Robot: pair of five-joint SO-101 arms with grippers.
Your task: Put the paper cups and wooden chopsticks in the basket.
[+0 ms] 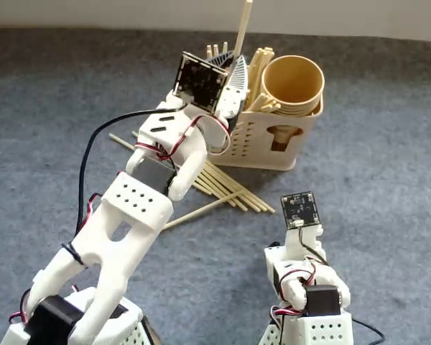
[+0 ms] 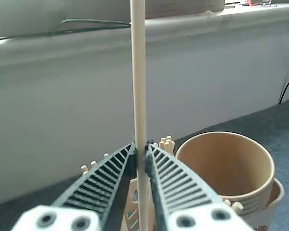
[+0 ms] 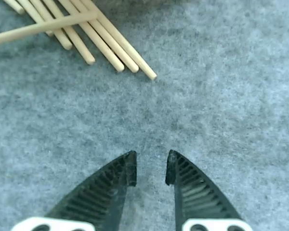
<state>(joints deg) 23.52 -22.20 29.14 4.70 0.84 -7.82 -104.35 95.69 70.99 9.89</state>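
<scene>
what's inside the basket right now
A stack of paper cups and several upright chopsticks beside it. The basket walls hide its bottom and the lower cups.

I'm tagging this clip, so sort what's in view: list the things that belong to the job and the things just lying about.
Job: chopstick held upright in the left end effector; basket; stacked paper cups in it; loose chopsticks beside it.
Just about: grey mat; white wall.
</scene>
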